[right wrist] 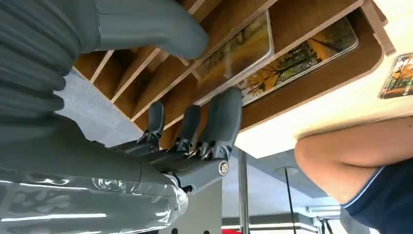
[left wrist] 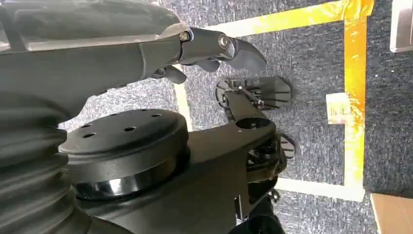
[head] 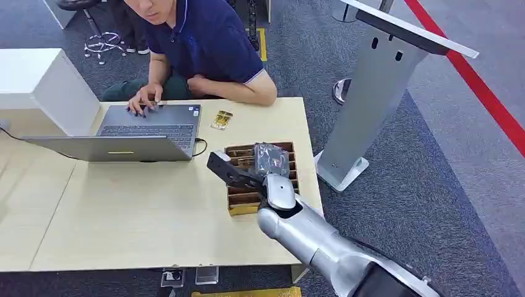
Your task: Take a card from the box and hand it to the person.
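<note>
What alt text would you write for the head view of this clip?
The right robot hand reaches over a wooden box of cards near the right end of a light wooden table. Across the table a person in a dark blue shirt types on an open laptop. One card lies on the table beside the laptop.
</note>
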Controlling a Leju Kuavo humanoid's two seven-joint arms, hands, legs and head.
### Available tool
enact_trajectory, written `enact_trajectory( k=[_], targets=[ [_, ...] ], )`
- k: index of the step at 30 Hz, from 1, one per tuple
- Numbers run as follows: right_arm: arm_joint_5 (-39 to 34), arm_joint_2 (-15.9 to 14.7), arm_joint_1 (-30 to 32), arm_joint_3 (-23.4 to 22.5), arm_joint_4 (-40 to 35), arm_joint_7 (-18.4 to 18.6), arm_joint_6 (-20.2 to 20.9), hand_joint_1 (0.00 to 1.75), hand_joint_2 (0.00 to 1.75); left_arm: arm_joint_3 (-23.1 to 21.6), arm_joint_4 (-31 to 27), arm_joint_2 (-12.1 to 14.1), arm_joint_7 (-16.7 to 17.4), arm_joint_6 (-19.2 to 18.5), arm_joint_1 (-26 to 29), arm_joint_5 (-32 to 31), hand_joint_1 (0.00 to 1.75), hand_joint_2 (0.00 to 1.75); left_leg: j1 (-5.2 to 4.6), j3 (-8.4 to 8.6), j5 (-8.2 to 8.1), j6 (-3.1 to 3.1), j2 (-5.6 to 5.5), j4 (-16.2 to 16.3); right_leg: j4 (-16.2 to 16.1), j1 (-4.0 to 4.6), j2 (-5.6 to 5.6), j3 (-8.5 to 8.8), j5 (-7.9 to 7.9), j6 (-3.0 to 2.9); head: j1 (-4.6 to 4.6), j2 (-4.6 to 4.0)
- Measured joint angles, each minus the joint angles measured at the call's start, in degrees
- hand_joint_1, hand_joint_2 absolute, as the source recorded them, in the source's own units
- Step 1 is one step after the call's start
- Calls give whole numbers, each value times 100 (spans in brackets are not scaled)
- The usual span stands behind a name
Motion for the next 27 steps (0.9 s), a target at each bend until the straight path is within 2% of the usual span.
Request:
enact_trajectory(
  k=[3,15,21,25,27],
  targets=[
    [-2,-15,1,0,0,0,2,87,175,0,0,0,0,2,2,0,0,175,0,0,0,0,0,0,0,0,0,1,0,0,0,0],
    [11,-37,7,0,-33,-13,2,77,175,0,0,-2,0,0,0,0,0,175,0,2,0,0,0,0,0,0,0,2,0,0,4,0],
    [15,-40,13,0,-48,-13,2,84,175,0,0,-2,-5,0,0,0,0,175,0,2,0,0,0,0,0,0,0,2,0,0,4,0],
    [17,-42,17,0,-61,-13,2,98,175,0,0,-2,-5,0,0,0,0,175,0,2,0,0,0,0,0,0,0,2,0,0,6,0],
    [20,-46,17,0,-74,-9,2,117,175,0,0,-2,-5,0,1,0,0,175,0,2,0,0,0,0,0,0,0,2,0,0,6,0]
  ],
)
